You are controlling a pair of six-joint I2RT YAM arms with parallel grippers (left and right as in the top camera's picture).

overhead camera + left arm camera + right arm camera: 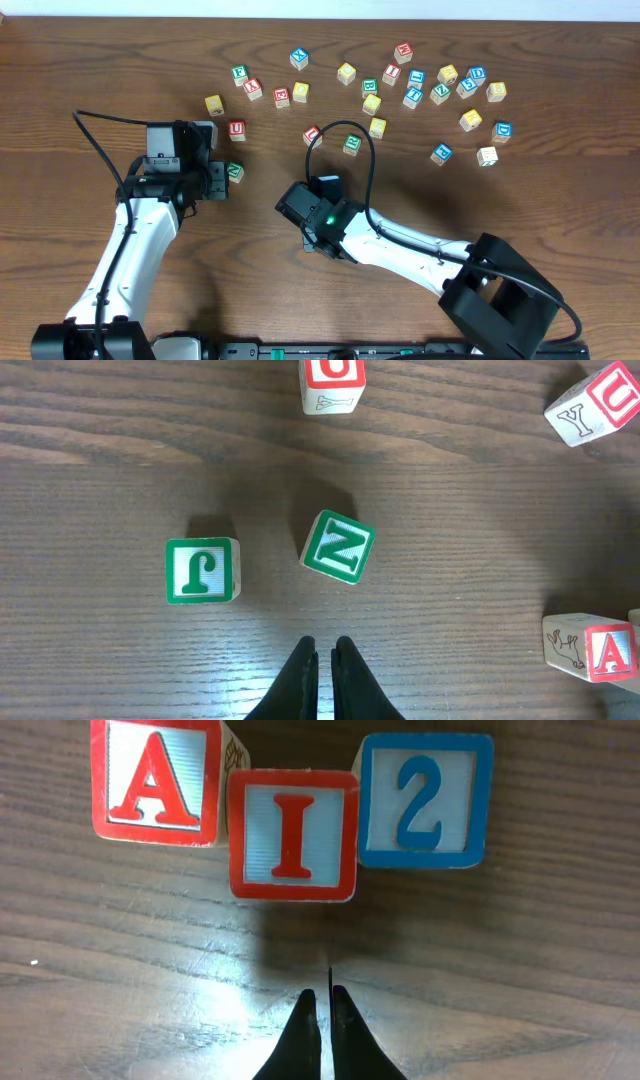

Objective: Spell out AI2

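Just ahead of the right gripper (320, 995), jaws pressed together and empty, sit A (155, 780), I (293, 835) and 2 (425, 800) side by side. The row runs across the jaws, I dead ahead and slightly nearer. Right arm is nearer. Left gripper (325, 645) is closed too, empty, near green N (338, 547).

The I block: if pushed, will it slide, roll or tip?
Probably slide: the I block is a flat-sitting cube, unlikely to roll. It looks wooden, so likely stiff and light. The A block and 2 block sit close beside it and may shift too.
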